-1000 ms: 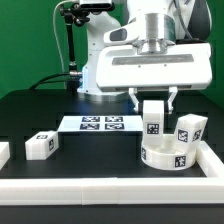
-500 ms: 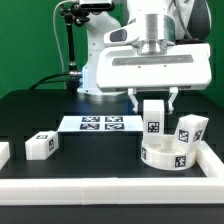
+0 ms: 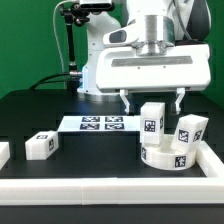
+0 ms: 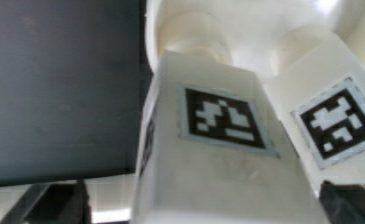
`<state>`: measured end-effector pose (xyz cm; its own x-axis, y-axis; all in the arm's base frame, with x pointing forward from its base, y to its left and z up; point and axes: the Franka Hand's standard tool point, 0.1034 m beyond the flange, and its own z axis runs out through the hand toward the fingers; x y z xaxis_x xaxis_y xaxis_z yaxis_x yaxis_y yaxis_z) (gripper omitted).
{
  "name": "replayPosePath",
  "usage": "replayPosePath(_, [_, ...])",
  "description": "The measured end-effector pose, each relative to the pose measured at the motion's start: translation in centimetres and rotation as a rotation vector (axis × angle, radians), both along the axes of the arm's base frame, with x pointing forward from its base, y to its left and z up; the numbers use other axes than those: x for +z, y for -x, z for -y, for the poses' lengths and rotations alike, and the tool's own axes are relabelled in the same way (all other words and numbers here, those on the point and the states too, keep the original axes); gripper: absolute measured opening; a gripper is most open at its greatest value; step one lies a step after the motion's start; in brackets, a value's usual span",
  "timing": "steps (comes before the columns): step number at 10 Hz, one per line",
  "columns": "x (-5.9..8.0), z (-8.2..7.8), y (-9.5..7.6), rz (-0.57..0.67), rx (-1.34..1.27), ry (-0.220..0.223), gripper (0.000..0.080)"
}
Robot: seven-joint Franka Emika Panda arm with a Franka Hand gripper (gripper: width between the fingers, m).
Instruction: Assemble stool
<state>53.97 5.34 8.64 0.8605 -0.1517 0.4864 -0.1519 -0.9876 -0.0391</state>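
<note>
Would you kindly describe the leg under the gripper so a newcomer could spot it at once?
Find the round seat near the rail corner on the exterior view's right. A leg stands upright on it, inside the open gripper. The other leg close by sits further right, outside the gripper.

The white rail's left end at the exterior view's left edge is cut off, only a sliver showing. The upright leg (image 3: 152,120) stands on the seat (image 3: 165,157), not just behind it. The wrist view is blurred, one tag (image 4: 344,118) clipped by the frame's edge.
</note>
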Motion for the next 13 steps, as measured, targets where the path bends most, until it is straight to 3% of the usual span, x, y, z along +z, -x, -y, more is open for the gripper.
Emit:
replayPosePath(3, [1.1,0.6,-0.4,-0.041,-0.025,-0.032,0.0649])
replayPosePath(6, [3.0,3.1,-1.0,-0.096,-0.125,-0.111,0.0649])
replayPosePath(7, [3.3,3.8,-1.2,-0.095,-0.134,-0.116,0.0649])
replayPosePath(11, [2.8,3.4,-0.8,-0.145,-0.136,-0.134,0.0649])
replayPosePath(13, [3.1,2.2,-0.7,-0.343,-0.199,-0.239,0.0649])
